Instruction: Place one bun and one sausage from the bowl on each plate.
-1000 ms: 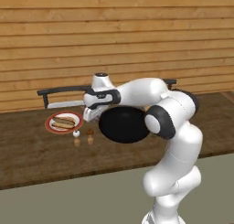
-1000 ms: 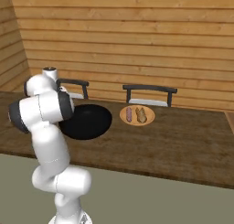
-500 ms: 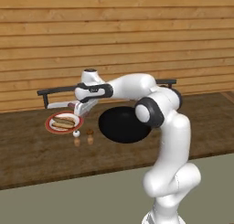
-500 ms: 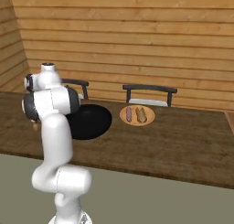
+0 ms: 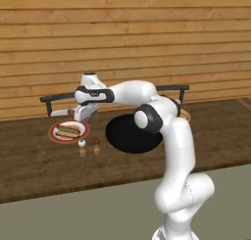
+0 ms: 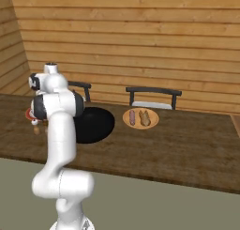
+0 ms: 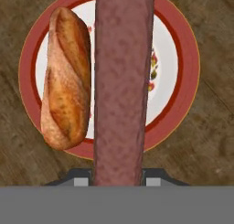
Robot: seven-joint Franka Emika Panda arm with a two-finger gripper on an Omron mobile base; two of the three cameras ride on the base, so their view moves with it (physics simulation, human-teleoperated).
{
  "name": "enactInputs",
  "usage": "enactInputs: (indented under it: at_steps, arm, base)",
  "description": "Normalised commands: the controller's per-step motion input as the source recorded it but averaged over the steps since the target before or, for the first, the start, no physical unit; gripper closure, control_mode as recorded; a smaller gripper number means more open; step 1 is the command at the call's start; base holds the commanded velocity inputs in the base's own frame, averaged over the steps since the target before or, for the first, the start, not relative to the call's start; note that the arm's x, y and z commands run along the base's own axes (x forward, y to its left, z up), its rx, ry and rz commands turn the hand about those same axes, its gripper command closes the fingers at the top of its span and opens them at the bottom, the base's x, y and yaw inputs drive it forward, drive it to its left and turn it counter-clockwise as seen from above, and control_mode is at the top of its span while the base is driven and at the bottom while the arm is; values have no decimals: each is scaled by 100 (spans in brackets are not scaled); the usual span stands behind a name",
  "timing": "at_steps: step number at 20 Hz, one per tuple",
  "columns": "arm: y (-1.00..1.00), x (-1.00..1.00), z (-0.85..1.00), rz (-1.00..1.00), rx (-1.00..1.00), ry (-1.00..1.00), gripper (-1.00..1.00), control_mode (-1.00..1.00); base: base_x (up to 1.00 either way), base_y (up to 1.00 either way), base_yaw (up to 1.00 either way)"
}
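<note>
Right now the claw [image 7: 118, 179] is clamped on a sausage [image 7: 122, 86], which runs straight out from between its tips. Below it sits the red-rimmed plate [image 7: 183, 95], a bun [image 7: 66, 77] just alongside the sausage.

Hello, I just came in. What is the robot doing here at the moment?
The white arm holds a sausage in its gripper, above the red-rimmed plate, where a bun already lies. The other plate, tan-orange, already carries a bun and a sausage. The black bowl between them looks empty. This seems to be the last piece to place.
</note>
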Motion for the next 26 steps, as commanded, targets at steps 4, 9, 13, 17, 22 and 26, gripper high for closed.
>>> enactInputs:
  at_steps: [4, 9, 13, 17, 22, 26]
  arm:
    - [4, 10, -37, 0, 0, 0, 100, -100]
    - [5, 28, -11, 2, 0, 0, 100, -100]
    - [21, -1, -9, 5, 0, 3, 100, -100]
    - [4, -39, -18, 7, 0, 1, 100, -100]
    - [1, -29, -26, 4, 0, -5, 100, -100]
    - [1, 22, -8, 3, 0, -4, 100, -100]
  base:
    - [0, 0, 0]
    - [0, 0, 0]
    - [0, 0, 0]
    - [0, 0, 0]
    - [0, 0, 0]
    - [0, 0, 0]
